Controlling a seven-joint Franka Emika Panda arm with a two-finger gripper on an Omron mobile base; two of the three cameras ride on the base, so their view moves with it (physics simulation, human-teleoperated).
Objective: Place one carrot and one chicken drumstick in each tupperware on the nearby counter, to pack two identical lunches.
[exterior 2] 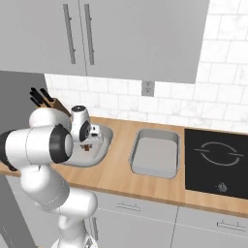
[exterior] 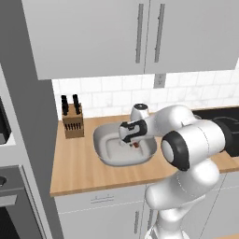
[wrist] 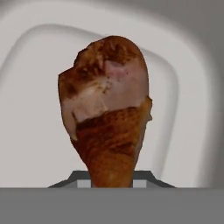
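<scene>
- The tabletop [exterior 2: 116,177] is light wood, running from a knife block [exterior: 73,122] at one end to a black stovetop [exterior 2: 216,162] at the other; it carries both lunch containers side by side so either can be reached.
- The wide tupperware [exterior: 105,156], bowl-like and grey, sits near the knife block, and the arm reaches down into it.
- The rectangular tupperware [exterior 2: 154,155] stands well apart, nearer the stovetop, and looks bare inside.
- The gripper [exterior: 133,140] hangs low over the wide tupperware's floor, likely so the food drops a short way.
- The fingers are closed on the narrow bone end of a chicken drumstick [wrist: 107,109]; its meaty end hangs free over the tupperware's pale floor, apparently ready for release.
- No carrot is seen in either container.
</scene>
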